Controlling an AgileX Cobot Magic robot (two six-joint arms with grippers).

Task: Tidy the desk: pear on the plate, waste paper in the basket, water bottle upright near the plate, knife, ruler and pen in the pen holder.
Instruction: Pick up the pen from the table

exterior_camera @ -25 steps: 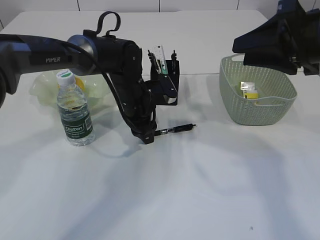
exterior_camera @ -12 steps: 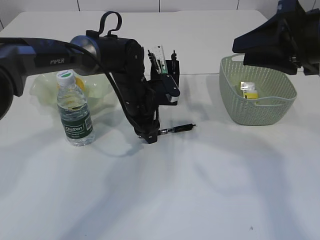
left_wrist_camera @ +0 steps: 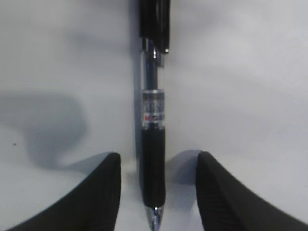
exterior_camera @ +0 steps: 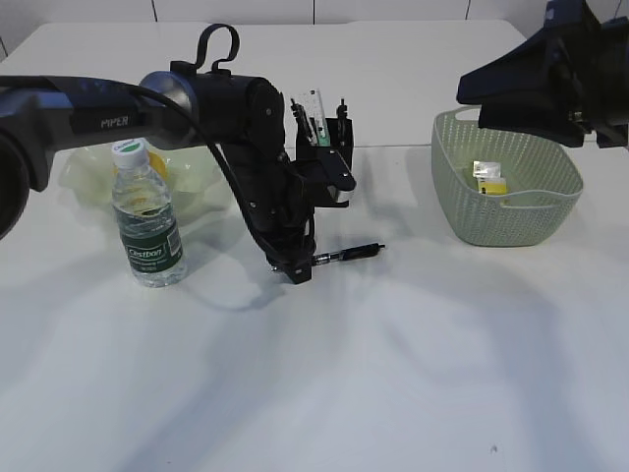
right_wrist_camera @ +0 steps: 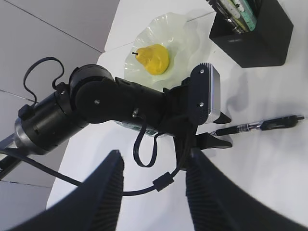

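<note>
While the pear (right_wrist_camera: 153,58) sits on the plate (right_wrist_camera: 185,30), the paper (exterior_camera: 488,178) lies in the basket (exterior_camera: 505,221) and the bottle (exterior_camera: 145,218) stands upright just beside the plate, the pen (exterior_camera: 347,254) lies flat on the desk (exterior_camera: 393,374), in front of the holder (exterior_camera: 335,147); the step in hand is the pen pickup. The left gripper (left_wrist_camera: 155,185) is at desk level with its jaws partly open, one on each side of the pen's grip end; a gap shows on both sides, so nothing is held yet. The next move calls for closing squarely on the barrel, lifting it clear, tilting it upright and lowering it into the holder, where the ruler (exterior_camera: 314,108) and other items already stand and leave limited room. The desk in front of and to the right of the pen is open, so the lift is unobstructed there. The bottle stands to the left, near the arm's elbow. The right gripper (right_wrist_camera: 152,180) hangs over the basket, half open and empty.
</note>
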